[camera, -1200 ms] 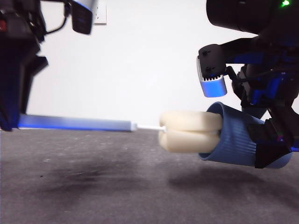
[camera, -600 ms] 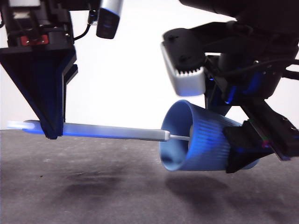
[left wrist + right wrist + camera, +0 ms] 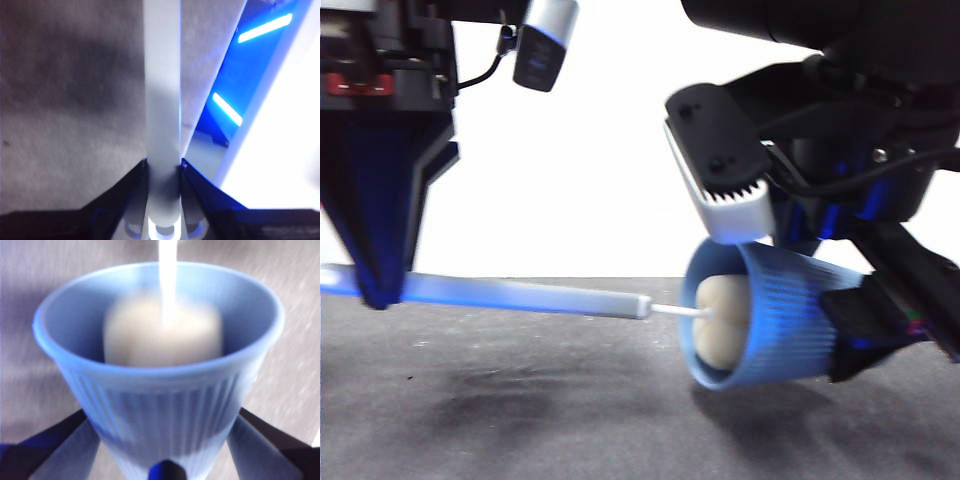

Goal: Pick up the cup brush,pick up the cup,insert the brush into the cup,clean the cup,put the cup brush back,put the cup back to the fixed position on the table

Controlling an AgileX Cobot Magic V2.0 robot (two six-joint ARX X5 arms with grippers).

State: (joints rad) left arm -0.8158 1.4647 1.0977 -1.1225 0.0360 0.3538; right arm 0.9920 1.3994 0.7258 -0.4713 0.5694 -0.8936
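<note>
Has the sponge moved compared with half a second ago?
Yes. The sponge now shows at the cup's mouth; before it sat hidden deeper, so it slid outward relative to the cup.

The cup base is hidden behind the right tool; the cup brush sponge blurs.

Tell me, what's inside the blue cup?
The cup brush's cream sponge head sits inside the cup, its thin stem poking out of the mouth. The sponge covers the cup's bottom, so anything behind it can't be seen.
</note>
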